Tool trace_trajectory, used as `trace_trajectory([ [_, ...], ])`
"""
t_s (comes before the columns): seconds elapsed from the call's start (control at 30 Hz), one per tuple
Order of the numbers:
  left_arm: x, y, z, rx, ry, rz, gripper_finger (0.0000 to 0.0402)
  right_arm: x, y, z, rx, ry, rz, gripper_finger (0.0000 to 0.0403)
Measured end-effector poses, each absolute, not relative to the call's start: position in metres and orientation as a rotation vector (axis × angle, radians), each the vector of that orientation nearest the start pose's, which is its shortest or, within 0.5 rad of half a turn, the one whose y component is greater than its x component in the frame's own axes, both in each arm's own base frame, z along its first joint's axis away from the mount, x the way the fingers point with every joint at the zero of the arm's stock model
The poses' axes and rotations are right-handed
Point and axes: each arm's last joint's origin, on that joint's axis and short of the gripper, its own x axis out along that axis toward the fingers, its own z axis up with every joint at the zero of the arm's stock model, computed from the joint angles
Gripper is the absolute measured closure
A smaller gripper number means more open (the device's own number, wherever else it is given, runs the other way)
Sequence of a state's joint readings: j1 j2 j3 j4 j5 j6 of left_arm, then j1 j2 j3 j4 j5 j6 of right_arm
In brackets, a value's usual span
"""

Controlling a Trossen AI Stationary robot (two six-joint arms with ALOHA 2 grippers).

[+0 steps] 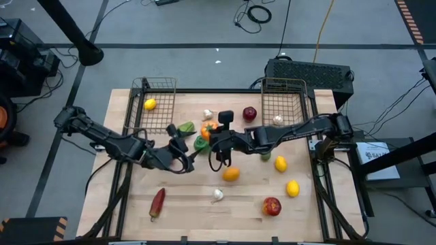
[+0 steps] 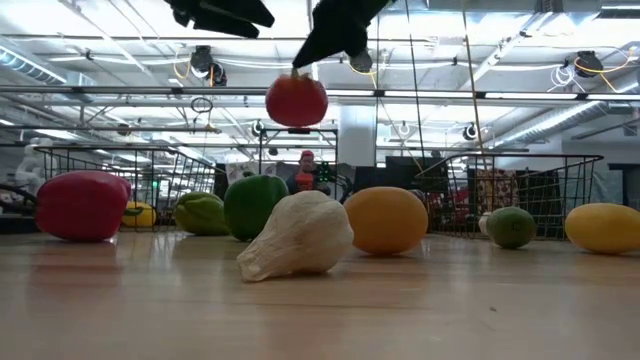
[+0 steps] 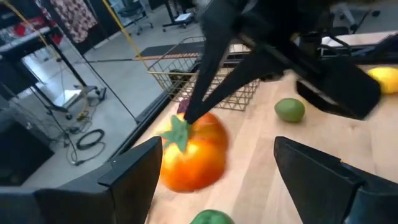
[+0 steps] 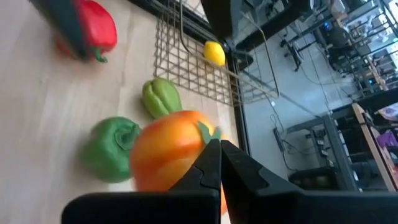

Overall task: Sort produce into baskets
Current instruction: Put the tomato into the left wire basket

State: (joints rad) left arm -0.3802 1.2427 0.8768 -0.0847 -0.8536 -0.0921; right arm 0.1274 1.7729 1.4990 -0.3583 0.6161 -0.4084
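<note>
Right claw (image 4: 219, 163) pinches tomato (image 4: 168, 155) stem, lifted clear above table (image 1: 191, 197).

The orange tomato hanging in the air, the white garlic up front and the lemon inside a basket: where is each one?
orange tomato (image 2: 296, 101): low view, middle of its round body.
white garlic (image 2: 298, 236): low view, centre of the bulb.
lemon (image 1: 150, 104): high view, middle of the fruit, in the left basket.

The table's (image 1: 184, 204) middle is crowded: both arms cross there, the left end effector (image 1: 178, 160) just beside the right end effector (image 1: 212, 131), with green peppers (image 1: 201, 143) between them. Open board lies in front, between chili (image 1: 157, 202) and garlic (image 1: 217, 195).
</note>
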Motion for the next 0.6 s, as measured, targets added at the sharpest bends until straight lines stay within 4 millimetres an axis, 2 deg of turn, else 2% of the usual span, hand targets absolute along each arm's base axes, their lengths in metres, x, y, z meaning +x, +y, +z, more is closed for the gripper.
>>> trace_trajectory([
  [0.4, 0.257, -0.069, 0.283, 0.063, 0.355, 0.427, 0.0089, 0.399, 0.05, 0.303, -0.615, 0.631, -0.322, 0.0402],
  [0.6, 0.257, -0.069, 0.283, 0.084, 0.362, 0.422, 0.0089, 0.399, 0.05, 0.303, -0.611, 0.631, -0.309, 0.0403],
])
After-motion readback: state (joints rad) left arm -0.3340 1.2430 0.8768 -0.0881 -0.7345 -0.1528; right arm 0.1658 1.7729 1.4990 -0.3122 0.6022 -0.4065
